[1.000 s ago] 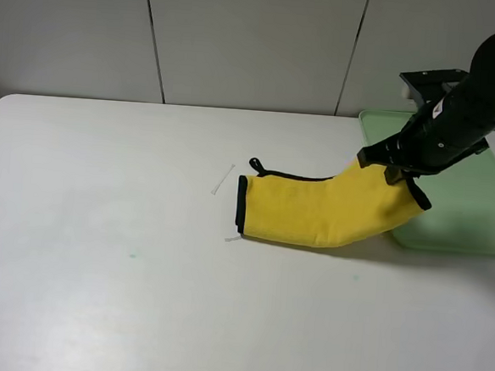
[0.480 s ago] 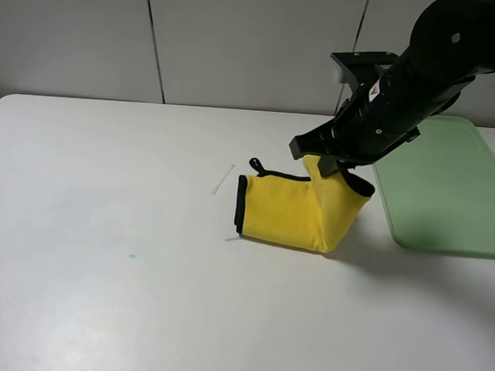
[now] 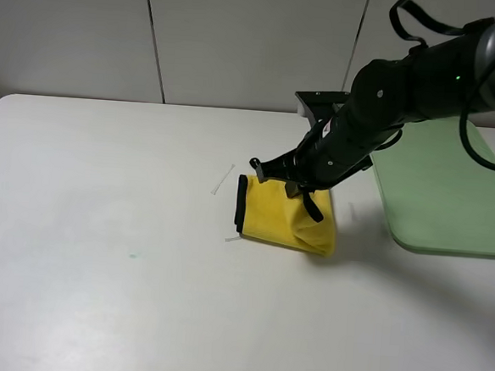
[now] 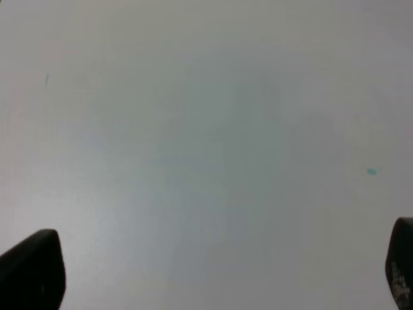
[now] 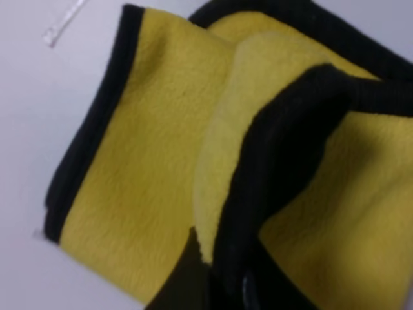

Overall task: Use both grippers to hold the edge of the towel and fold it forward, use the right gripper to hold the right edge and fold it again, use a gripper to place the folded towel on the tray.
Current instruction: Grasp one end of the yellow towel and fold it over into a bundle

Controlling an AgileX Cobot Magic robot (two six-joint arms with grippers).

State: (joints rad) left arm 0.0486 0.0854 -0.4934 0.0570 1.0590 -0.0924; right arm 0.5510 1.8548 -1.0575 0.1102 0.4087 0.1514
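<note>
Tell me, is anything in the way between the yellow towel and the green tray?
Nothing I can see. Only bare white table lies between the towel and the tray. The right pincer is shut on the towel's black edge.

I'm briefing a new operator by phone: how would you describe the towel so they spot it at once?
On the white table, just left of the pale green tray, lies the towel. It is a yellow cloth with black trim, partly folded, one edge pinched by the right gripper. Nothing else there is yellow; the white stick beside it is thin and pale.
</note>
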